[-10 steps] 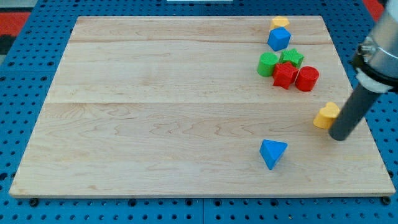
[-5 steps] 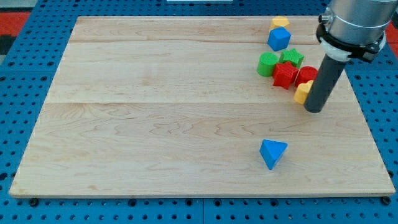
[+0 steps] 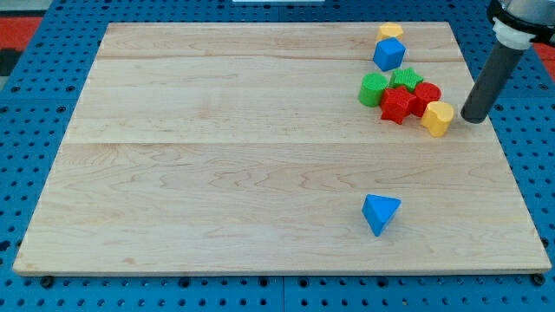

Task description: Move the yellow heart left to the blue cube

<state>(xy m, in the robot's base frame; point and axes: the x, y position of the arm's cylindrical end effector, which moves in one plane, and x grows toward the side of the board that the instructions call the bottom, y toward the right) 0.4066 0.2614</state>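
The yellow heart (image 3: 437, 118) lies at the view's right, touching the lower right of the red cylinder (image 3: 426, 94). The blue cube (image 3: 388, 54) sits near the view's top right, well above and to the left of the heart. My tip (image 3: 473, 119) rests on the board just right of the yellow heart, with a small gap between them. The dark rod rises from it toward the view's top right corner.
A second yellow block (image 3: 390, 31) sits just above the blue cube. A green cylinder (image 3: 374, 89), a green star (image 3: 407, 81) and a red star (image 3: 397, 104) cluster left of the red cylinder. A blue triangle (image 3: 380, 212) lies lower down. The board's right edge (image 3: 499, 130) is close to my tip.
The yellow heart was pushed up and to the left until it met the red cylinder. My tip then moved right and came away from it.
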